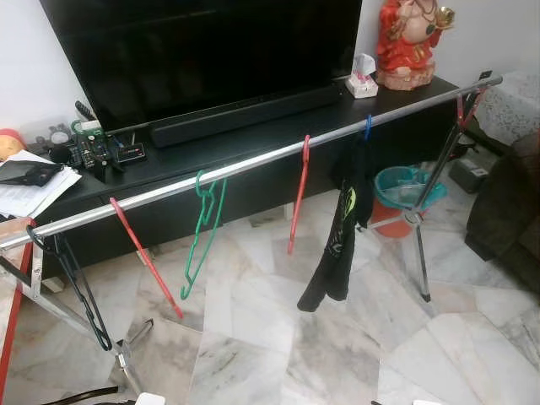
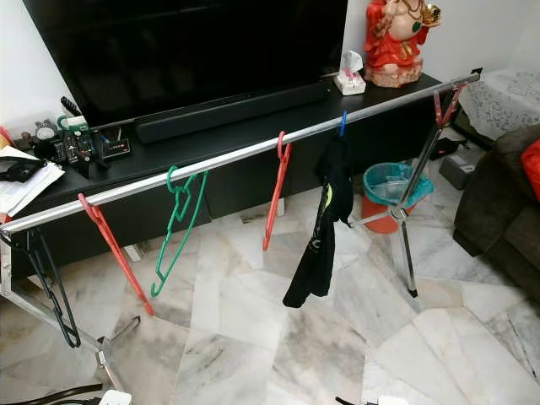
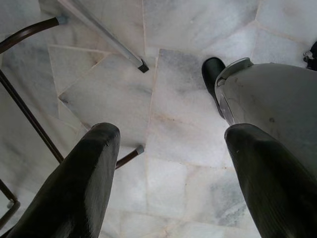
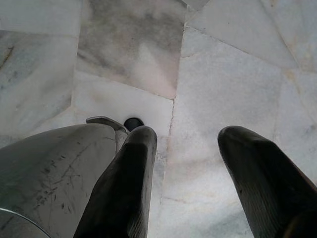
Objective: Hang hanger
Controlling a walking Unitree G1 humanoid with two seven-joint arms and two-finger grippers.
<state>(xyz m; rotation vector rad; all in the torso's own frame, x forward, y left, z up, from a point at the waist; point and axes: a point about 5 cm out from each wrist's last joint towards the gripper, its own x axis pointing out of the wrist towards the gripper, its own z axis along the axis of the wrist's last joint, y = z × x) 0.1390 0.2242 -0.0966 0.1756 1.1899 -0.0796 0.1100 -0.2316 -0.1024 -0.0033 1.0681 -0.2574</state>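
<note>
Chrome rail (image 1: 253, 164) of a drying rack runs slantwise before a black TV console (image 1: 253, 143). Hanging on it, from the robot's left: black hanger (image 1: 80, 291) at the rail's low end, red hanger (image 1: 145, 257), green hanger (image 1: 202, 228), another red hanger (image 1: 299, 196), then a blue hanger (image 1: 367, 126) carrying a black garment (image 1: 337, 228). A red bracket of the rack sits by the far upright. Teal bin (image 1: 403, 187) behind the rack leg. Marble floor (image 1: 278, 337) beneath.

Left gripper (image 3: 168, 168): fingers spread, nothing between them, pointed at the floor near a rack foot. Right gripper (image 4: 185, 168): fingers likewise spread and empty, above bare marble.
</note>
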